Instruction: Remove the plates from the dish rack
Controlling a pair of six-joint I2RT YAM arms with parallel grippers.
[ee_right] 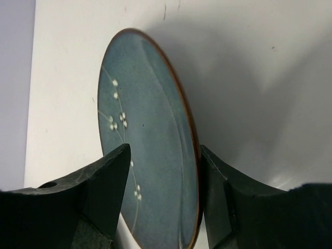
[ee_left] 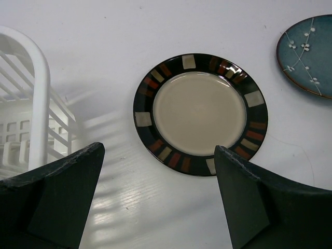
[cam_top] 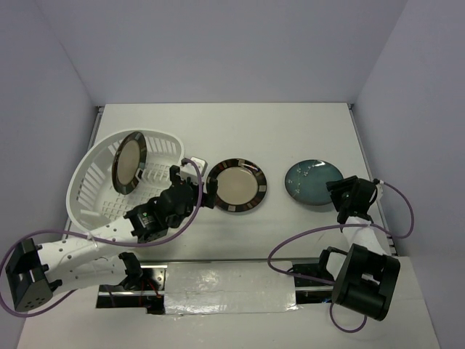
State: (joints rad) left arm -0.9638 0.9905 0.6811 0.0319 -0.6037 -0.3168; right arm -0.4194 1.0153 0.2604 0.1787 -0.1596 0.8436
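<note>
White table (cam_top: 218, 123) between pale lilac walls. On it sits a white rack (cam_top: 91, 196) with a black-rimmed plate (cam_top: 129, 163) standing on edge inside. Just right of the rack a second black-rimmed plate (cam_top: 237, 186) lies flat. The left gripper (ee_left: 158, 150) hangs between them, jaws wide, holding nothing. Farther right of the rack lies the teal plate (cam_top: 312, 182), its near rim between the right gripper's (ee_right: 165, 150) parted jaws.
</note>
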